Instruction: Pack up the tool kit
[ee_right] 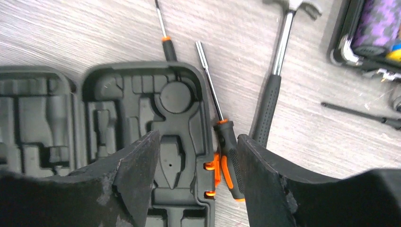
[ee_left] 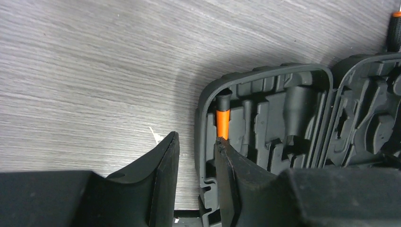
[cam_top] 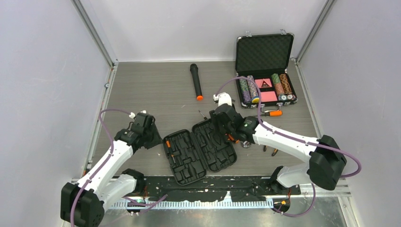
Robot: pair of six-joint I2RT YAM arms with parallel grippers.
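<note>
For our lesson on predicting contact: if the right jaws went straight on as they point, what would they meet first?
Probably the orange-black screwdriver lying at the edge of the tool kit, though depth is unclear.

In the top view the upper left of the worktop lay bare, free for a reach. The opened tool kit filled the lower centre, with the left gripper at its left edge and the right gripper over its right half. A microphone lay above centre. The poker chip case stood at upper right, lid raised. In the right wrist view a screwdriver lay against the kit's right edge between the spread fingers, and the hammer lay just beside it.
</note>
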